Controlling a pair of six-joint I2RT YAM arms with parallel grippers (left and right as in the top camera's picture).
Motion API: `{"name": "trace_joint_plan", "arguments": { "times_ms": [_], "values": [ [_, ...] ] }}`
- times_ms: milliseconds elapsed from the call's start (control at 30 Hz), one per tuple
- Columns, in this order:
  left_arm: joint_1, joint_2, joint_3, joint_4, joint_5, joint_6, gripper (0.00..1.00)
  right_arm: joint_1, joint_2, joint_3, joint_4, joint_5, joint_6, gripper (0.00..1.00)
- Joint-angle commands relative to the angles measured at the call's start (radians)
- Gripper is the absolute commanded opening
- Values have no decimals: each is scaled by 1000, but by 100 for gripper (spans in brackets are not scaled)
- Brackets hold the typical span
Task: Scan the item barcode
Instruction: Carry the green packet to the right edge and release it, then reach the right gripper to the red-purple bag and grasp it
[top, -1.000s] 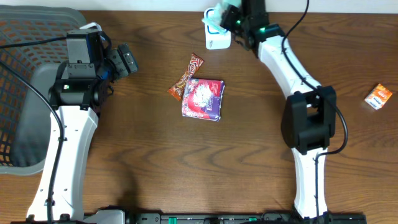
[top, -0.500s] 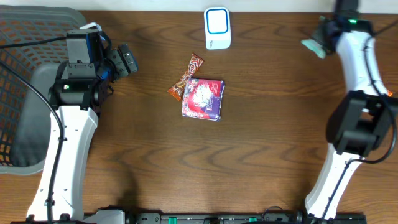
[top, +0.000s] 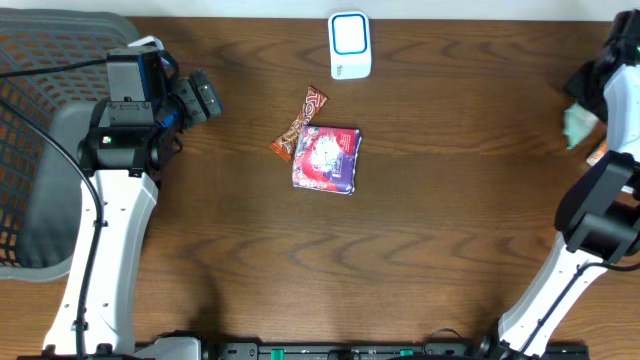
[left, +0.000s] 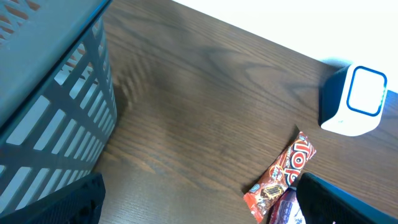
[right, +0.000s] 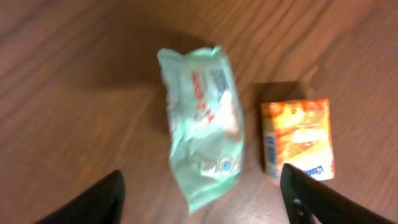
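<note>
While the right gripper (right: 202, 180) hangs with fingers spread wide, clasping nothing, the pale green packet (right: 202, 149) sits loose, far to the right of the scanner (top: 349, 45), with an orange carton (right: 298, 140) farther right still. Left of the scanner, the left gripper (left: 202, 186) gapes empty.

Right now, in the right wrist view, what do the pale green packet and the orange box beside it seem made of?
Pale green packet: likely thin plastic film, faintly glossy; its outline is crinkled and uneven, though the picture is blurred. Orange box: probably printed cardboard, satin finish; straight edges, square corners, flat printed faces.
</note>
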Motion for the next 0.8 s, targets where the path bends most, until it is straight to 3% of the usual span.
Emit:
{"name": "trace_joint_plan", "arguments": {
  "times_ms": [0,167,300,400,467,600,767],
  "values": [
    [0,5,12,0,-3,-5,98,3,-1,5,-18,13,-2,88],
    [0,5,12,0,-3,-5,98,6,-1,5,-20,-156,-2,99],
    [0,5,12,0,-3,-5,98,23,-1,5,-23,-454,-2,99],
    [0,5,12,0,-3,-5,98,56,-1,5,-83,-782,-2,99],
    [0,5,12,0,-3,-5,98,81,-1,5,-131,-881,-2,99],
    [0,5,12,0,-3,-5,98,175,-1,5,-243,-871,-2,99],
    [0,5,12,0,-3,-5,98,303,-1,5,-306,-703,-2,99]
  ]
}}
